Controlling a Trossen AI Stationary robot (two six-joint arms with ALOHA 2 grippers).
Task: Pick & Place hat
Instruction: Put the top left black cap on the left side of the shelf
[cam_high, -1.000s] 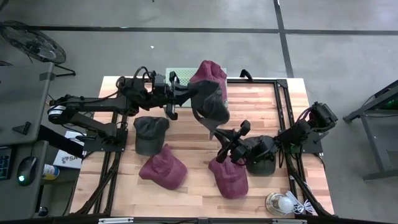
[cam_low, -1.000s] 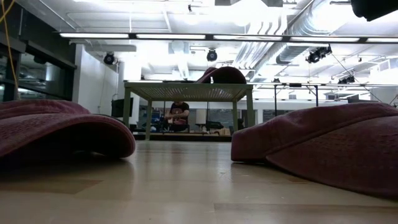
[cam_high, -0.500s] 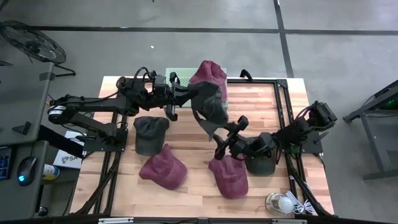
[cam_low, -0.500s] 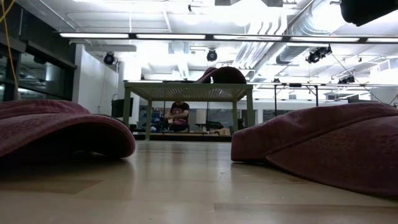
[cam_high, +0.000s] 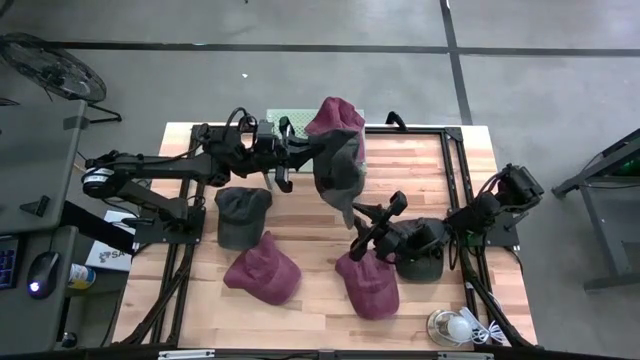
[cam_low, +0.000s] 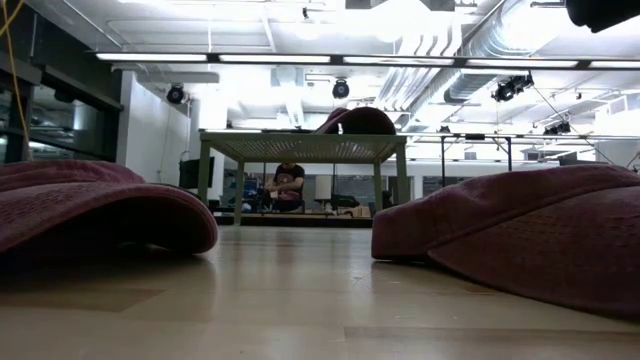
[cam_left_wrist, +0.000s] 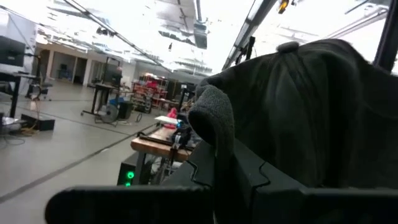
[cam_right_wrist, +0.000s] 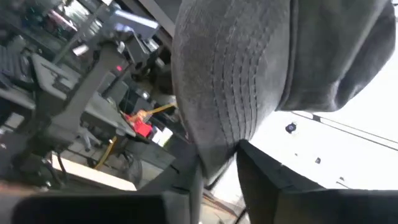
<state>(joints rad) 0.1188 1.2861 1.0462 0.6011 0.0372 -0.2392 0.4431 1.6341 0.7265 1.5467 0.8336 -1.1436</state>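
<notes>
As seen from the high view, the left gripper (cam_high: 300, 152) is clamped on a dark grey hat (cam_high: 340, 168) held above the bench (cam_high: 420, 165) near the middle of its far edge, beside a maroon hat (cam_high: 336, 116) on a green rack (cam_high: 285, 117); the right gripper (cam_high: 368, 222) reaches up toward the hanging brim, and whether its fingers grip cannot be told here. A second dark hat (cam_high: 241, 212) lies toward the left edge, two maroon hats (cam_high: 263, 268) (cam_high: 368, 283) near the front edge, and another dark hat (cam_high: 422, 252) toward the right edge. Low view: the two maroon hats (cam_low: 95, 205) (cam_low: 520, 235) flank the foreground; the rack (cam_low: 303, 148) stands behind. Left wrist view: the fingers (cam_left_wrist: 233, 180) pinch the grey hat (cam_left_wrist: 311, 112). Right wrist view: the narrow-set fingers (cam_right_wrist: 267, 183) flank the brim (cam_right_wrist: 230, 81); contact cannot be told.
</notes>
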